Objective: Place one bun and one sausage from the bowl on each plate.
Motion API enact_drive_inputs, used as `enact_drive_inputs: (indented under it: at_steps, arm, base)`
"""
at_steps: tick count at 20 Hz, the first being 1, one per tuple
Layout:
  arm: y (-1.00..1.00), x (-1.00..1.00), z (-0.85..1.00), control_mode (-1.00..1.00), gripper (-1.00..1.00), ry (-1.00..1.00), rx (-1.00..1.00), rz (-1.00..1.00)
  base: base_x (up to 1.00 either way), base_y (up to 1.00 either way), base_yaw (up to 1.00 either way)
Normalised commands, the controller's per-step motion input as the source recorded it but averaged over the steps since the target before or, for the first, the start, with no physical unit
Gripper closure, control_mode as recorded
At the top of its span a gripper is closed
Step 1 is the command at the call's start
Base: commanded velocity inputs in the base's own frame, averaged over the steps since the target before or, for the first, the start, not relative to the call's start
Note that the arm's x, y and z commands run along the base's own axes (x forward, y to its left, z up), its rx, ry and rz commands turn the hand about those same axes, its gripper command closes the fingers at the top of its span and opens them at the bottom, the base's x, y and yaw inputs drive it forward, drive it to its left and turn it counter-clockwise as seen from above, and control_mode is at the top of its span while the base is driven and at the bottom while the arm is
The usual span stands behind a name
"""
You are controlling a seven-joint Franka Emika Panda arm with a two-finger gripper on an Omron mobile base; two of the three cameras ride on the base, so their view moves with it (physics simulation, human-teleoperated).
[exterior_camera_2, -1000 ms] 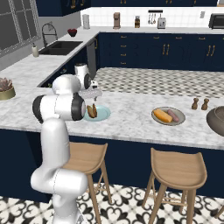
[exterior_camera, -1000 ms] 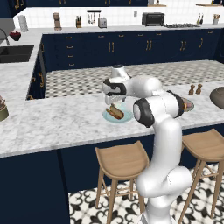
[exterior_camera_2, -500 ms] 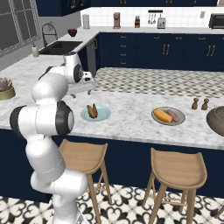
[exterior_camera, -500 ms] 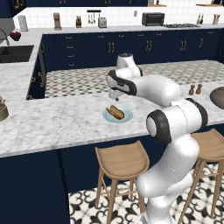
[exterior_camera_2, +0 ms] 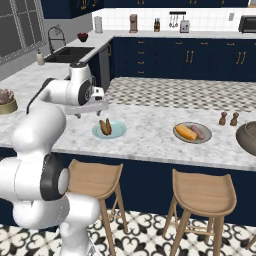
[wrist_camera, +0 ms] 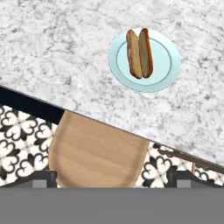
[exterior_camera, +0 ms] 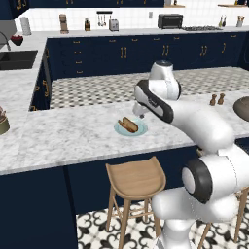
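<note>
Gripper (exterior_camera_2: 95, 106) raised above pale blue plate (exterior_camera_2: 109, 130), jaws wide, empty. Bun (wrist_camera: 134, 54) and sausage (wrist_camera: 146, 51) lie side by side on that plate. Tan plate (exterior_camera_2: 192, 132), also filled, beyond; bowl (exterior_camera_2: 248, 137) farther still.

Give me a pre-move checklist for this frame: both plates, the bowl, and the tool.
1. Pale blue plate holds one bun and one sausage, side by side: ok.
2. Grey-tan plate holds a bun and a sausage in the right base view: ok.
3. Tool open and carrying nothing: ok.
4. Tool clear of the blue plate, raised above the counter edge and stool: ok.
5. Bowl emptied of food: cannot tell, its inside is not visible.
6. Salt and pepper shakers upright, apart from both plates: ok.
</note>
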Motion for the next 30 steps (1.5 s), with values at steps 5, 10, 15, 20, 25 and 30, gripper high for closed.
enact_drive_inputs:
  at_steps: [5, 10, 15, 20, 25, 30]
  arm:
    - [-0.27, -1.00, 0.14, -1.00, -1.00, 0.00, 0.03, -0.03]
    - [-0.22, -0.92, 0.00, -1.00, -1.00, 0.00, 0.00, -0.02]
    - [0.00, -0.06, 0.00, -1.00, -1.00, 0.00, 0.00, 0.00]
    - [0.00, -0.04, 0.00, 1.00, -1.00, 0.00, 0.00, 0.00]
    - [0.00, 0.00, 0.00, 1.00, -1.00, 0.00, 0.00, 0.00]
    - [0.00, 0.00, 0.00, 1.00, -1.00, 0.00, 0.00, 0.00]
  base:
    - [0.00, 0.00, 0.00]
    - [0.00, 0.00, 0.00]
    - [0.00, 0.00, 0.00]
    - [-0.50, -0.31, -0.09]
    - [-0.66, -0.78, -0.21]
    - [-0.19, -1.00, -0.19]
